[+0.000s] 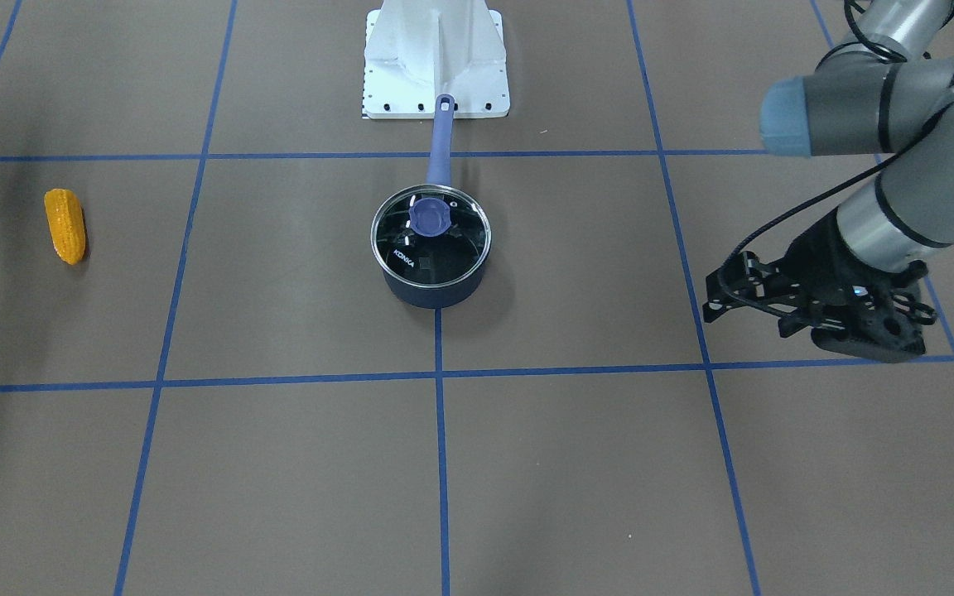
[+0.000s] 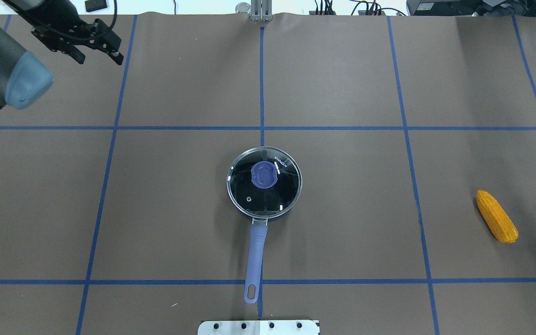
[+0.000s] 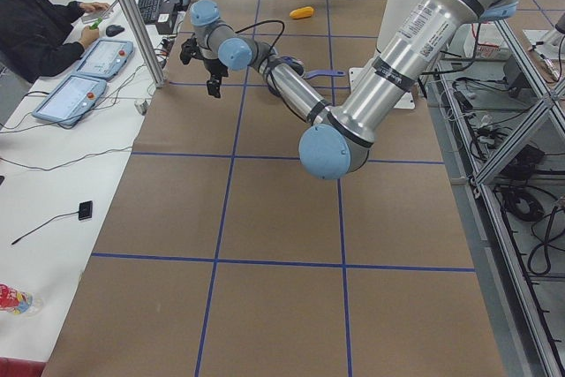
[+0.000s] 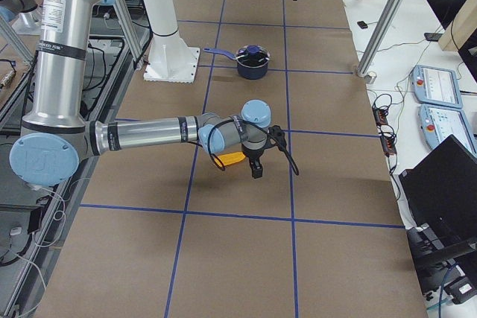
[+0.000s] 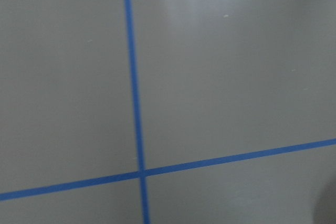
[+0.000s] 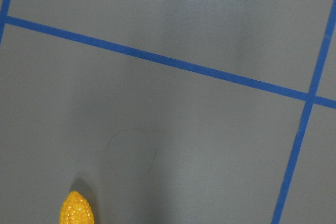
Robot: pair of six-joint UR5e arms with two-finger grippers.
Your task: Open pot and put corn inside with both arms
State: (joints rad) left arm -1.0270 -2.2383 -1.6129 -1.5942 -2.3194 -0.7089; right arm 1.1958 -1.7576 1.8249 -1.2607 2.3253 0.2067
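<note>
The dark navy pot (image 1: 434, 291) stands at the table's middle with the clear glass KONKA lid (image 1: 431, 236) on it. Its purple-blue handle (image 2: 256, 249) points toward the robot base. The pot also shows in the right view (image 4: 253, 69). The corn (image 2: 496, 216) lies flat on the robot's right side, also in the front view (image 1: 65, 225), and its tip shows in the right wrist view (image 6: 76, 211). My left gripper (image 2: 99, 58) hangs open and empty over the far left of the table, well away from the pot (image 1: 713, 292). My right gripper (image 4: 256, 170) hovers just beyond the corn; it is open.
The white robot base plate (image 1: 436, 74) sits just behind the pot's handle. Blue tape lines (image 2: 262, 128) cross the brown table cover. An operator (image 3: 35, 24) sits at a desk with control pads beyond the table's far edge.
</note>
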